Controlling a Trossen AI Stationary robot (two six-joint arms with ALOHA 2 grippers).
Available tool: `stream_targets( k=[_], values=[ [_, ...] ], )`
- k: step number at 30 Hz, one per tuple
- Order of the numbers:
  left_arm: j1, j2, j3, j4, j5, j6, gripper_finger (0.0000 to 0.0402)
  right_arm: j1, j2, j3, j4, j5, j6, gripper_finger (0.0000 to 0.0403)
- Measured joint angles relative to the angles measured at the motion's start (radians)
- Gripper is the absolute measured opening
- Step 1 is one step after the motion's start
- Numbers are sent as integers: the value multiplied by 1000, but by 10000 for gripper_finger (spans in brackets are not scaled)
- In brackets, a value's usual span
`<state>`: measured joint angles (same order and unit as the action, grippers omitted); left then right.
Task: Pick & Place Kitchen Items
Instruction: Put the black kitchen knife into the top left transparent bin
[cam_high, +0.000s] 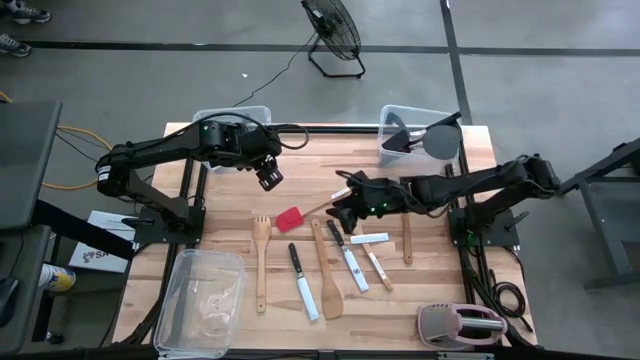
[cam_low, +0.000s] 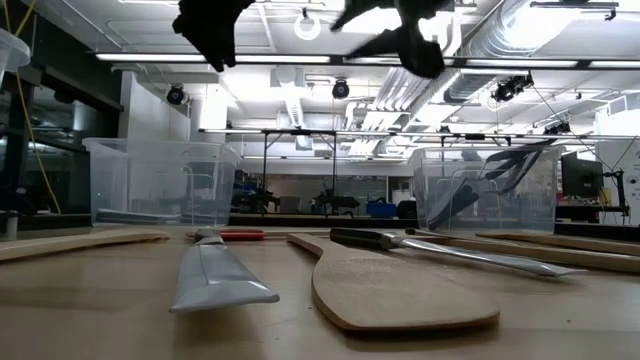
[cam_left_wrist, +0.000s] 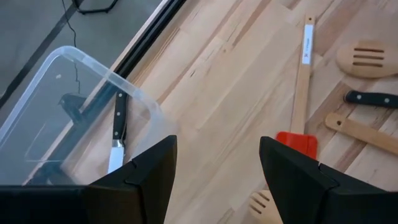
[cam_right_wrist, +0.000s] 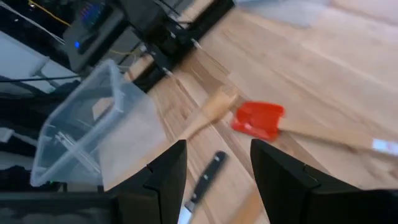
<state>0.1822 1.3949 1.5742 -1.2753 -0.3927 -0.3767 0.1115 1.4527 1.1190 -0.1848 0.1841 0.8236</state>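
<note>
Above the table's left half, the left gripper (cam_high: 269, 177) hangs spread and empty near a clear bin (cam_high: 232, 115) holding one knife (cam_left_wrist: 117, 134) — the red spatula (cam_high: 290, 219), wooden spoons (cam_high: 325, 270) and knives lie mid-table, under the right gripper (cam_high: 342, 216), likewise spread and empty.

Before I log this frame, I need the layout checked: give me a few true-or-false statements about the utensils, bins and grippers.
1. The left gripper hangs open and empty above the table. True.
2. The red spatula sits inside a clear bin. False: it lies on the bare wooden table, between the two grippers.
3. A black-handled knife lies in the back-left bin. True.
4. The right gripper grips a wooden spoon. False: its fingers are apart with nothing between them.
5. The pink-and-grey toaster stands at the table's near right corner. True.
6. The back-right bin is empty. False: it holds dark utensils.
</note>
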Motion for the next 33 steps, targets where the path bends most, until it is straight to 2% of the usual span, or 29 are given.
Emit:
stream_targets(
  k=[4, 7, 13, 17, 25, 29, 33],
  values=[
    [0, 0, 0, -1, 8, 33, 223, 39, 55, 114, -73, 80, -64, 169],
    [0, 0, -1, -7, 21, 46, 223, 52, 115, 214, -213, 131, -53, 166],
    [0, 0, -4, -15, 21, 63, 223, 52, 249, 369, -509, 129, 79, 140],
    [0, 0, -42, -14, 25, 66, 223, 44, 305, 383, -601, 61, 124, 122],
    [0, 0, -162, 9, 86, 59, 223, 42, 395, 383, -606, -12, 97, 106],
    [0, 0, -190, 26, 121, 58, 223, 29, 444, 383, -635, -63, 126, 126],
    [0, 0, -195, 31, 129, 56, 223, 20, 501, 383, -651, -71, 141, 171]
  ],
)
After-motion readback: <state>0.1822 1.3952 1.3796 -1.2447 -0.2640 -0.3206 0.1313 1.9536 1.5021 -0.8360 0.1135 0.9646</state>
